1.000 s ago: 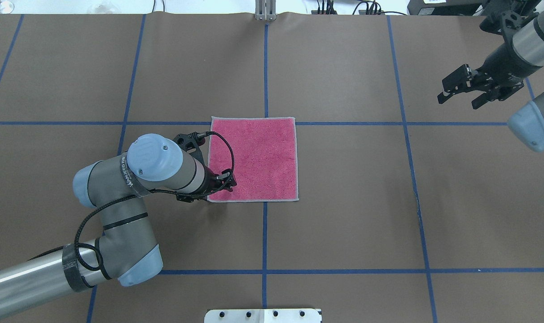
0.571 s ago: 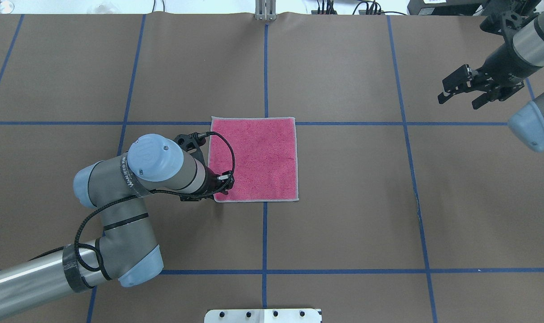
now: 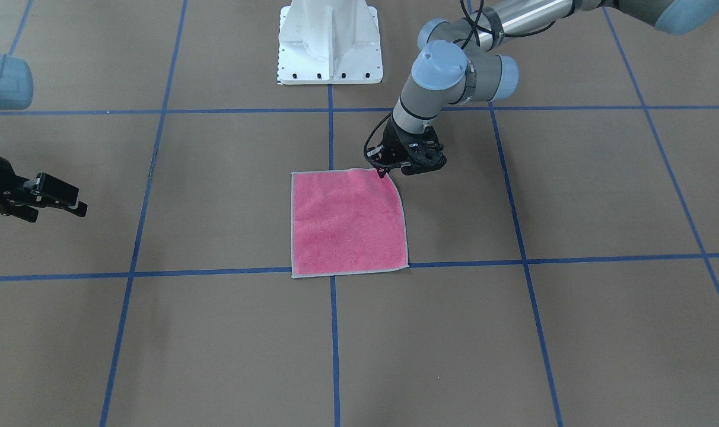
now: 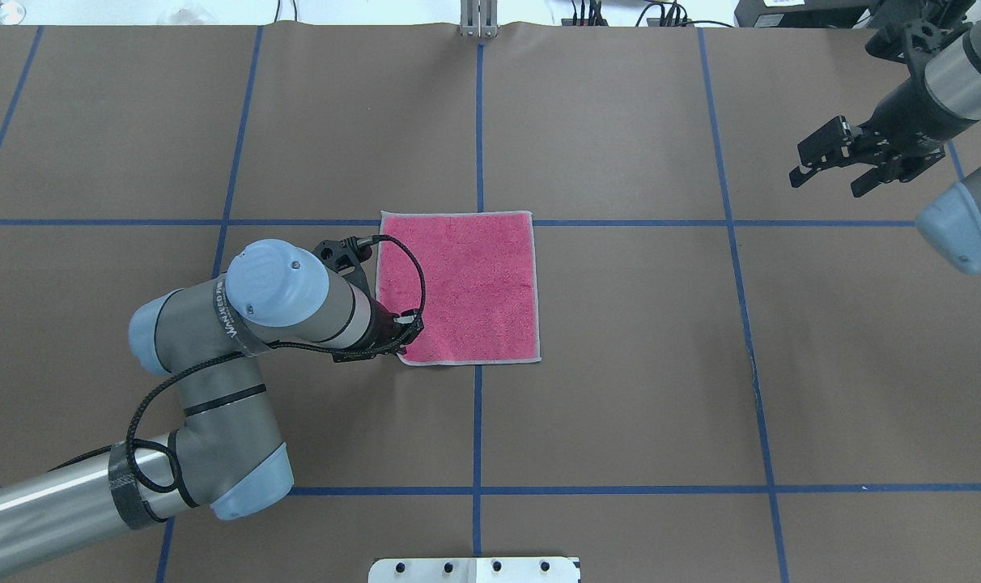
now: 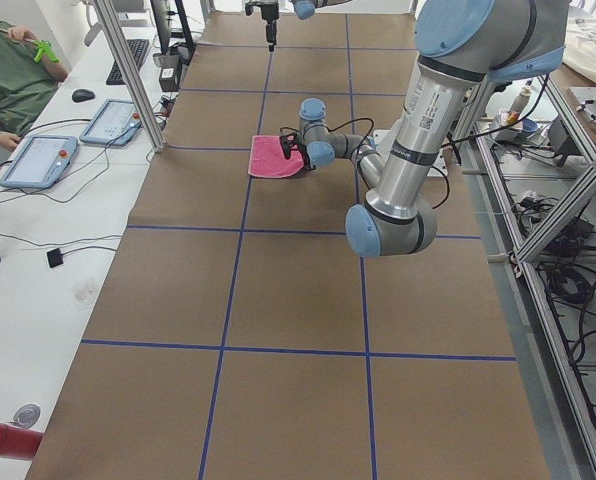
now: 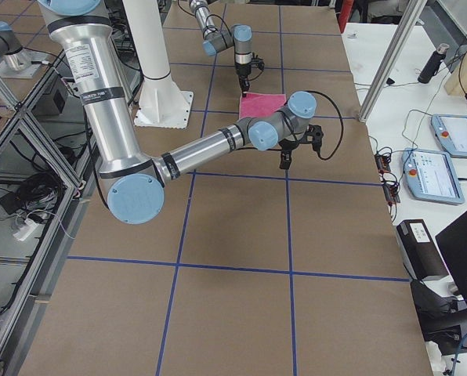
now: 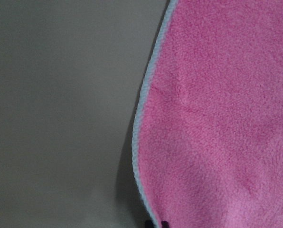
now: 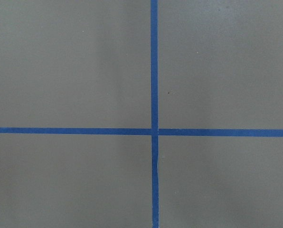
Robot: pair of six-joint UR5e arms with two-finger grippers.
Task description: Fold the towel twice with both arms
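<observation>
towel: pink face up at the middle of the table, lying across a blue tape line; mostly flat, its near-left corner raised a little with shadow beneath.
left gripper: fingers pressed together on the towel's near-left corner, pinching it just above the table.
right gripper: fingers spread, holding nothing; hangs over the table's far-right part, well apart from the towel.

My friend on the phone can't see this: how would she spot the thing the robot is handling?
On the brown table crossed by blue tape lines, look near the middle. The towel lies there, one corner pinched by the left gripper: a small pale-bordered square, the only pink thing on it.
</observation>
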